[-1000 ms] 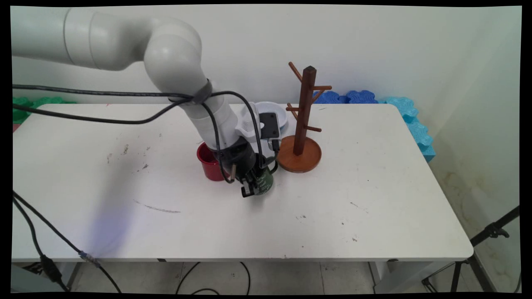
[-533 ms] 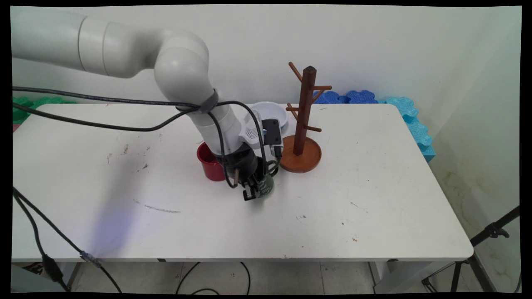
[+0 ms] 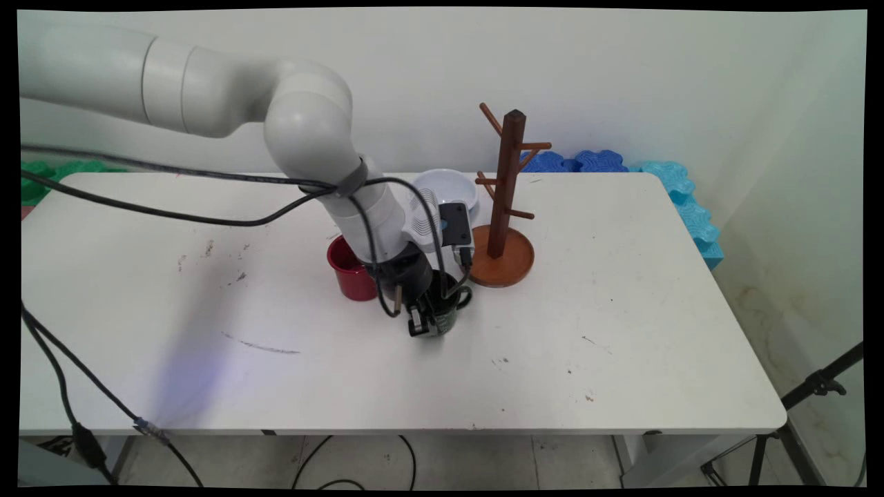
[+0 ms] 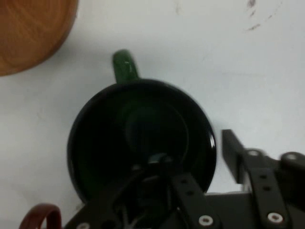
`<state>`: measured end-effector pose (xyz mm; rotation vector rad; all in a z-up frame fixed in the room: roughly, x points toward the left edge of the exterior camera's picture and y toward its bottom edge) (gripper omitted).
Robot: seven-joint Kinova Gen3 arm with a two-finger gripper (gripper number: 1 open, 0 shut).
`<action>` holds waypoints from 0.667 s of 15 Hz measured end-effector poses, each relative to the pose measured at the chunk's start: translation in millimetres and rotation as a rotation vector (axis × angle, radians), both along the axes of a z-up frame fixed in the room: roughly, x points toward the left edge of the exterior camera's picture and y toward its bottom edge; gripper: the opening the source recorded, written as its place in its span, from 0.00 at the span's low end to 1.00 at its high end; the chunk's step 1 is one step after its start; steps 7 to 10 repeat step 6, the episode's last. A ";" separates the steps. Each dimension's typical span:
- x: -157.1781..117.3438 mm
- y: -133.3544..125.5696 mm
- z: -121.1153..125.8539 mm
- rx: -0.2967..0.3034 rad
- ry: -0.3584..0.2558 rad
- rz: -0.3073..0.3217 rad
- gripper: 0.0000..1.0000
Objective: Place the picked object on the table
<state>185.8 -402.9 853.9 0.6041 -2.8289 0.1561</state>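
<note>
A dark green mug (image 3: 445, 319) stands upright on the white table (image 3: 621, 331), just in front of the mug tree's round base. My gripper (image 3: 427, 316) reaches down over it and straddles its near wall. In the hand view one finger (image 4: 157, 164) hangs inside the green mug (image 4: 138, 138) and the other finger (image 4: 231, 145) is outside the rim, a small gap away. The gripper (image 4: 190, 153) is open, and the mug's handle (image 4: 125, 67) points towards the wooden base (image 4: 28, 33).
A red cup (image 3: 349, 269) stands just left of the gripper, its handle (image 4: 43, 215) showing in the hand view. The wooden mug tree (image 3: 505, 200) rises to the right, with a white bowl (image 3: 449, 188) behind the arm. Black cables hang from the arm.
The arm and gripper shifted a little to the right and towards the table's near side. The green mug now sits slightly lower and further right, with its handle turned more to the right.
</note>
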 end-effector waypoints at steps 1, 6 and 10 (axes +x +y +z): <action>-0.9 -0.9 -1.1 -0.003 0.006 0.001 1.00; -2.2 -5.1 -0.7 -0.028 0.037 0.003 1.00; -2.2 -5.1 -0.7 -0.028 0.037 0.003 1.00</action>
